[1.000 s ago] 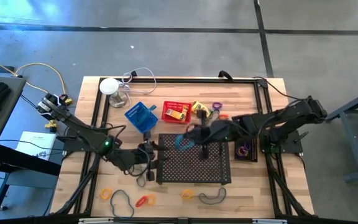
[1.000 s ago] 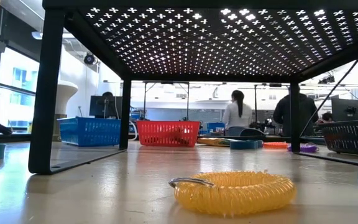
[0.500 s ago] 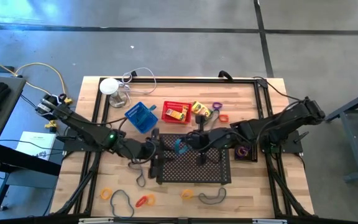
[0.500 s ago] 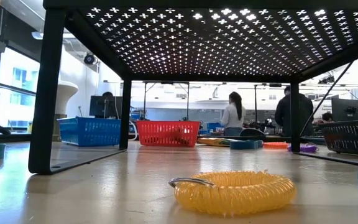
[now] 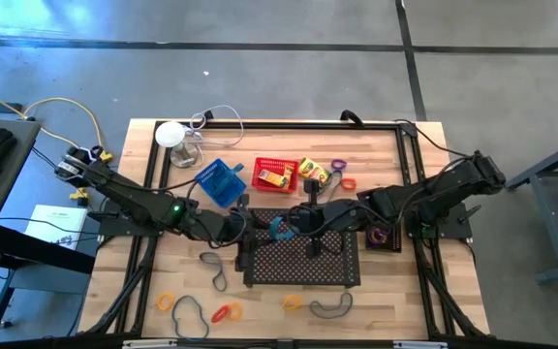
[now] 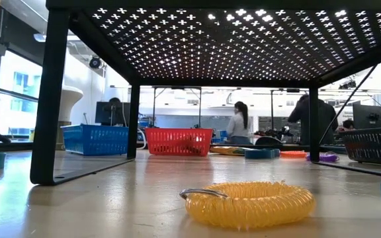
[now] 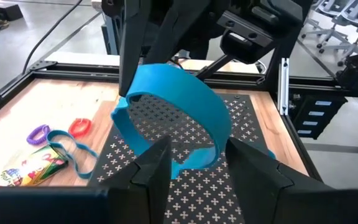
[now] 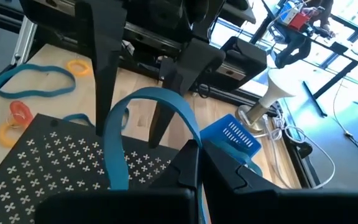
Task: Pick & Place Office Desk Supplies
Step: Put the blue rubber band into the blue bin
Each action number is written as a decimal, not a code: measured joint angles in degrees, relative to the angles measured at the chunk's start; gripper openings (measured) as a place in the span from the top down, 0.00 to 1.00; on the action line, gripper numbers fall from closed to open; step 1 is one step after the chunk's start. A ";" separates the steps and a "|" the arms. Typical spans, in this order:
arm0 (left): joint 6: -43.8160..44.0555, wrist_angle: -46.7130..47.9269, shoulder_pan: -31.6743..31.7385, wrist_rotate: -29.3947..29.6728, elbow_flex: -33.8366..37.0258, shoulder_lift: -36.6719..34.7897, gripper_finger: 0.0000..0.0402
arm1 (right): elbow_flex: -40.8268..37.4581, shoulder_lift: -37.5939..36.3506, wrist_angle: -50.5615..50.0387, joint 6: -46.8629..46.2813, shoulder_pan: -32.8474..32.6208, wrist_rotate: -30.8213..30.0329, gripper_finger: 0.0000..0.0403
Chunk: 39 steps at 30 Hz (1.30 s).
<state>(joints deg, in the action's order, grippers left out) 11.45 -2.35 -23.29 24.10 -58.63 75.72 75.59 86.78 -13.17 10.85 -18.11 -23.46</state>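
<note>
While both arms meet over the upper left part of the black perforated tray (image 5: 303, 257) in the middle of the high view, they share one wide blue band loop (image 5: 280, 227) that is held in the air above the tray. The right tool (image 8: 199, 163) is fully closed and pinches the edge of this blue loop, as the right wrist view shows. The left tool (image 7: 195, 158) has its two fingers apart, and the lower rim of the same loop (image 7: 173, 115) lies between them; I cannot tell if the fingers press on it. In the high view the blue mesh basket (image 5: 220, 181) sits at the upper left of the tray, the red mesh basket (image 5: 274, 174) is just right of it with a yellow crayon box (image 5: 275, 178) inside, and a second yellow crayon box (image 5: 312, 171) lies on the bench (image 5: 153, 281) beside the red basket. A purple loop (image 5: 338, 165) and a red loop (image 5: 348, 183) lie near this box. The black mesh basket (image 5: 384, 233) is at the right edge of the tray. Along the lower part of the frame there are a yellow loop (image 5: 166, 302), a dark loop (image 5: 190, 315), an orange-red loop (image 5: 226, 312) and another yellow loop (image 5: 292, 302). In the low view a yellow coiled loop (image 6: 247, 203) lies on the bench in front of the tray.
</note>
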 joint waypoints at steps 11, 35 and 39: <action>-4.16 -3.08 0.92 -0.05 0.00 0.04 0.84 | 0.00 0.00 0.00 -0.26 0.00 0.02 0.99; -6.68 -1.54 -1.03 3.07 0.00 -1.04 1.00 | 0.00 -0.02 1.75 -3.41 -11.94 -21.54 0.52; -6.38 7.38 -3.09 8.27 -1.33 -5.18 1.00 | 0.00 -0.09 0.40 -8.85 -15.73 -24.22 0.45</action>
<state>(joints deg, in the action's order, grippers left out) 5.07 5.03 -26.38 32.37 -59.96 70.54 75.59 86.70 -12.77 2.00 -33.84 -47.68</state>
